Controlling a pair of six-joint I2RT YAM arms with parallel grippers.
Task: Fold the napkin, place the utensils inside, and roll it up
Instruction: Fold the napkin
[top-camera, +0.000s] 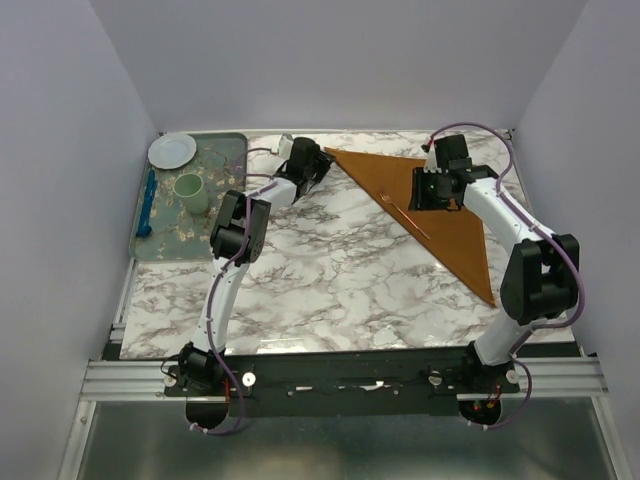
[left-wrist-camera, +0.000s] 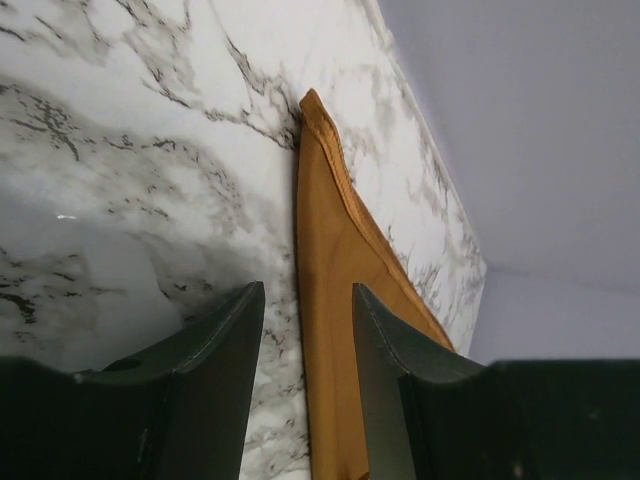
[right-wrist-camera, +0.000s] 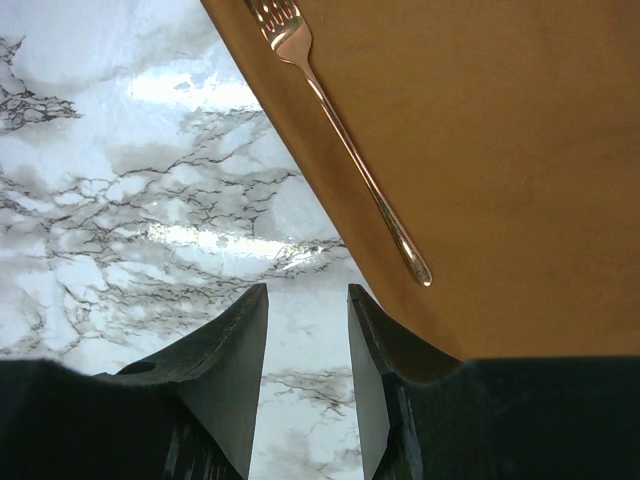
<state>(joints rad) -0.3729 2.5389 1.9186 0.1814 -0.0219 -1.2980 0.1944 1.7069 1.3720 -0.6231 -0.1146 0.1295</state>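
The napkin (top-camera: 455, 235) lies folded in a triangle on the far right part of the table (top-camera: 330, 280). Its long folded edge runs from a point near the far edge down toward the right edge. The fork (top-camera: 405, 218) lies on the cloth just inside that edge and parallel to it, so the roll has to start along this line.

My left hand (left-wrist-camera: 308, 300) is at the napkin's far pointed corner. Its jaws stand part open, 1 finger on bare marble and the other over the cloth. The hemmed edge runs up between them, and nothing is pinched yet as far as I can see.

My right hand (right-wrist-camera: 307, 300) is the nearer of the 2 to the fork. It hangs over the folded edge partway down, part open and empty, with only table showing between its fingers. The fork's handle end lies just ahead and to the right, its tines farther off.

I judge both hands must take this same edge and turn it over the fork.
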